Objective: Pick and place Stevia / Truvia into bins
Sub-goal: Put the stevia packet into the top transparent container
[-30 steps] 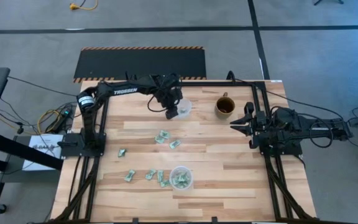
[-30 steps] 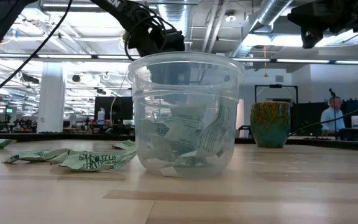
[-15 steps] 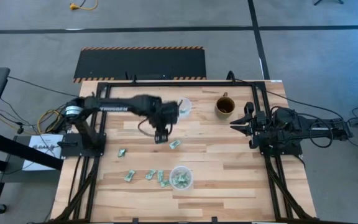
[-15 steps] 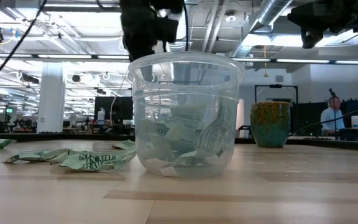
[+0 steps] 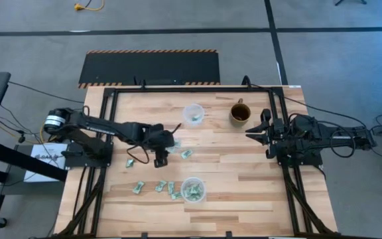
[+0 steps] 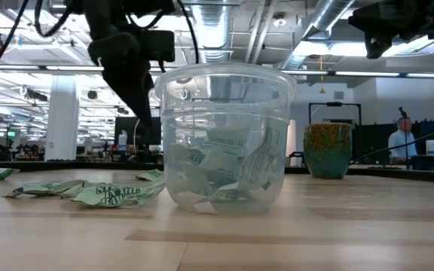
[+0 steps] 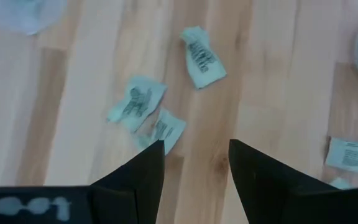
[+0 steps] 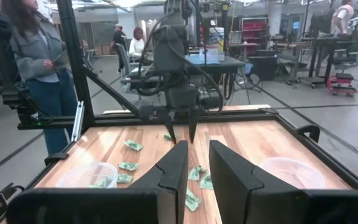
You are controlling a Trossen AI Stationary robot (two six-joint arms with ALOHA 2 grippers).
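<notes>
Several light green and white Stevia packets lie flat on the wooden table: two [image 7: 135, 102] [image 7: 163, 127] just ahead of my left fingers, one [image 5: 186, 154] beside them, one [image 5: 130, 162] to the left, and a row [image 5: 160, 187] near the front. One clear bin [image 5: 193, 189] at the front holds packets; the other [image 5: 193, 114] stands at the back. My left gripper [image 5: 159, 160] hangs open over the table's middle, pointing steeply down, nothing between its fingers [image 7: 196, 155]. My right gripper [image 5: 249, 133] waits level at the right, a narrow gap between its fingers [image 8: 197, 168].
A brown mug [image 5: 239, 114] stands at the back, right of the far bin. Black frame rails [image 5: 105, 133] run along both sides of the table. People stand and sit in the room beyond the table [image 8: 36, 56].
My left gripper has swung from the far bin toward the table's near and left side and now hangs a little lower over the loose packets in the middle. Its fingers have stayed open. The packets and bins have not moved.
</notes>
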